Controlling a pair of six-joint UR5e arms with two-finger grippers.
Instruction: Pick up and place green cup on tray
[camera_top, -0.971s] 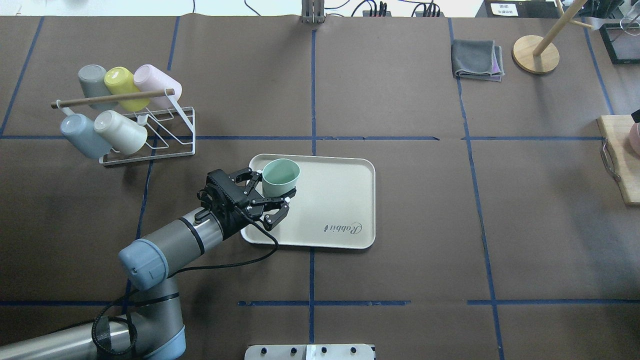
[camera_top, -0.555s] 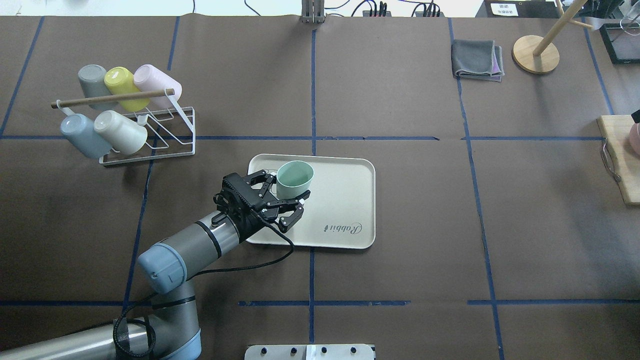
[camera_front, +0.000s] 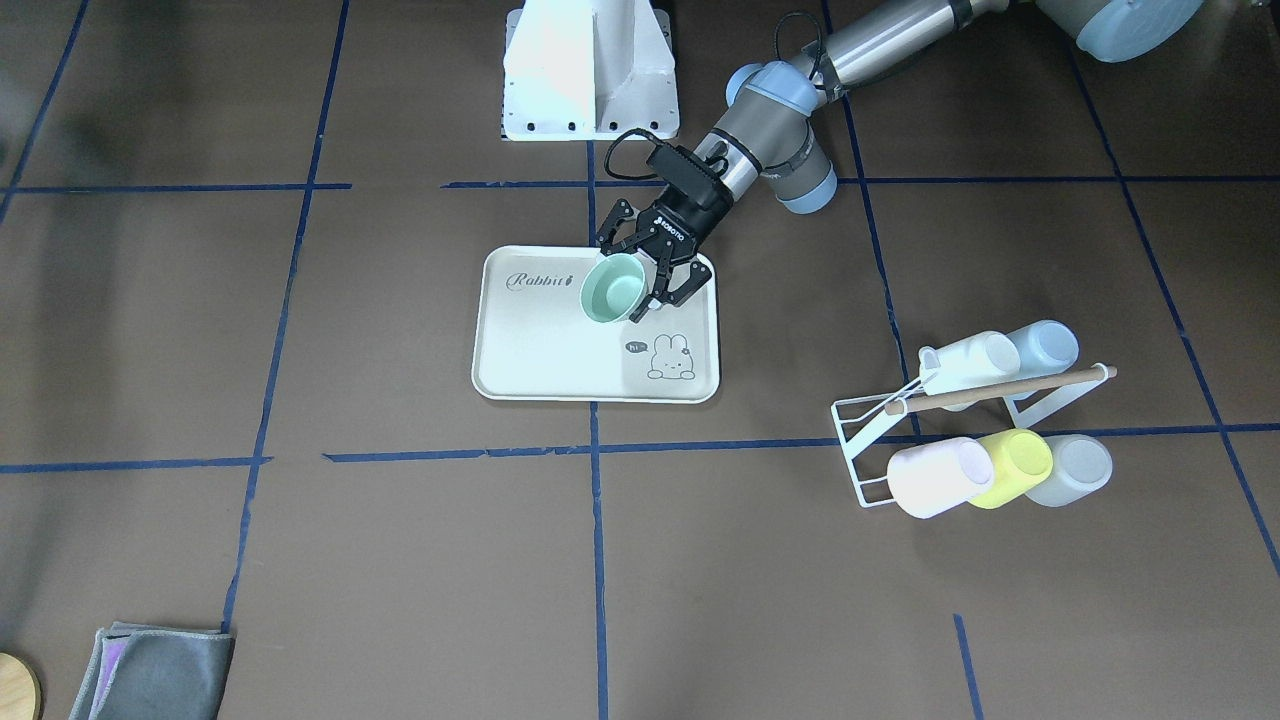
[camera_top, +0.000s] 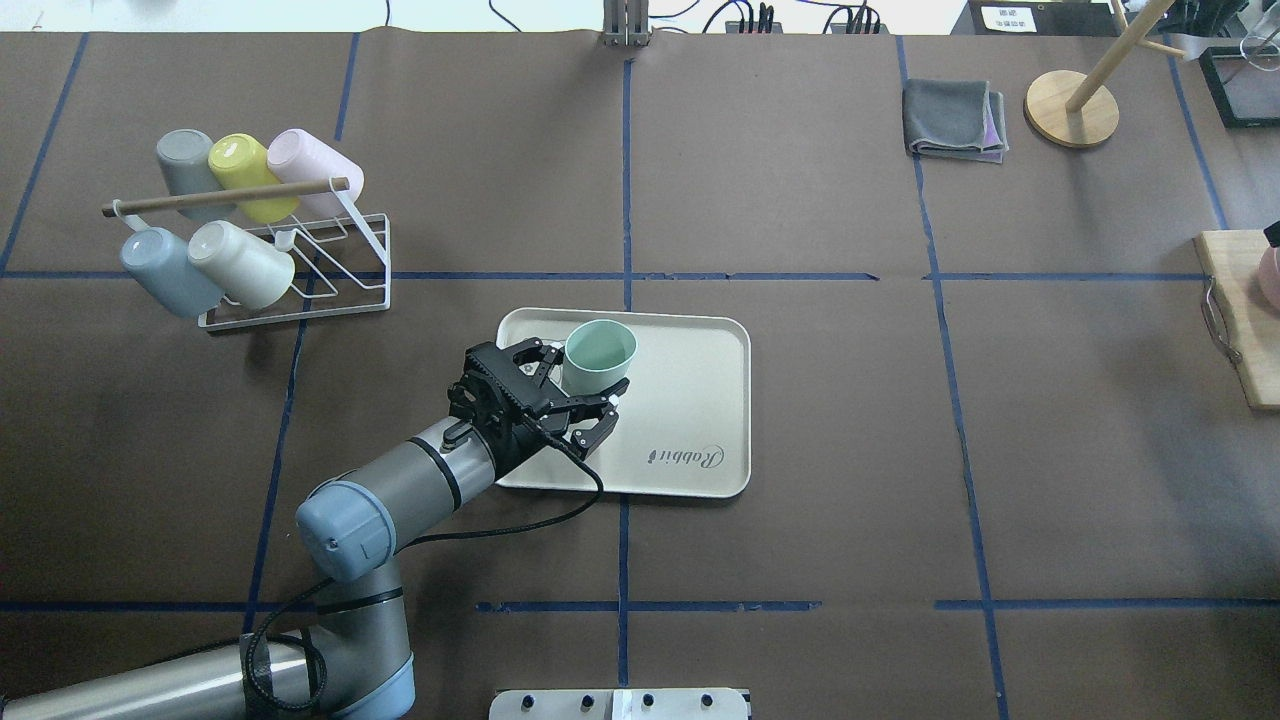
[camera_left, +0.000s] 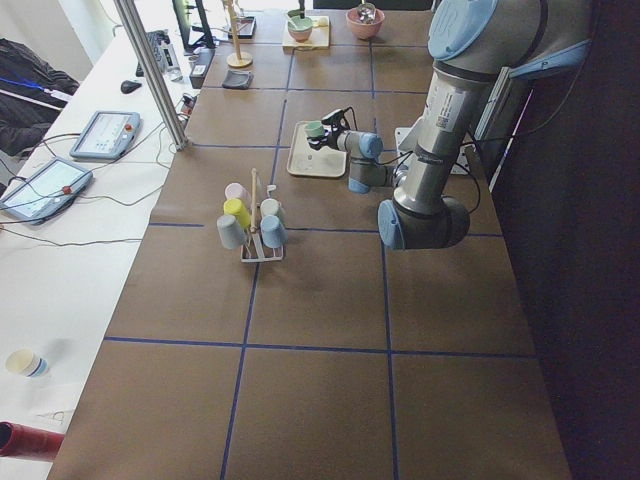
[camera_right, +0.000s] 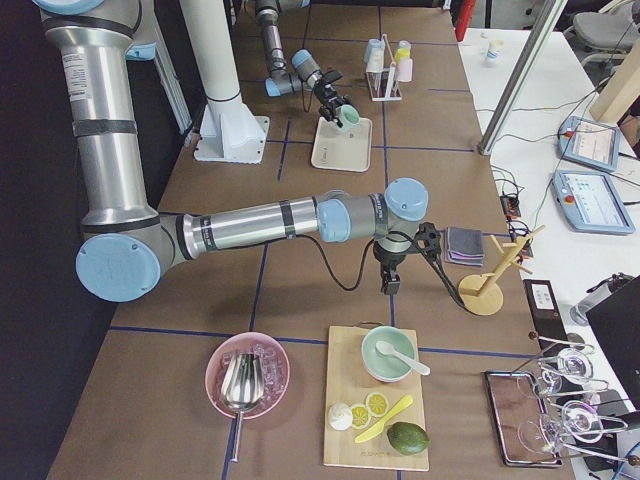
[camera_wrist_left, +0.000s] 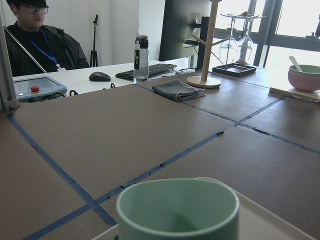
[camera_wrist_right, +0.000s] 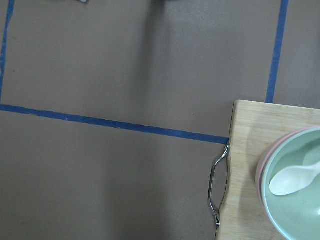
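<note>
We see the left pincer (camera_top: 585, 373) clamped on the cup (camera_top: 598, 357), tilted over the tray (camera_top: 700, 400); the right pincer (camera_right: 388, 282) is wide open

Big work table (camera_top: 800, 450) wrapped in brown paper, with blue tape lines (camera_top: 625, 180) cutting it into a grid. Along one long side runs a white desk (camera_left: 60, 270) with a couple of tablet-style controllers (camera_left: 104, 134), a keyboard (camera_wrist_left: 150, 70), a mouse (camera_wrist_left: 100, 76) and a water bottle (camera_wrist_left: 140, 57). A person (camera_wrist_left: 35, 45) in a dark jacket sits there in front of a plain white wall (camera_wrist_left: 117, 25). A dark monitor (camera_wrist_left: 180, 22) stands behind the keyboard. Tall windows (camera_wrist_left: 295, 20) past the table's end let in loads of daylight, pretty blown out. A metal pole (camera_left: 150, 70) rises at the desk's edge. An office chair (camera_right: 600, 25) is parked near the desk.
</note>
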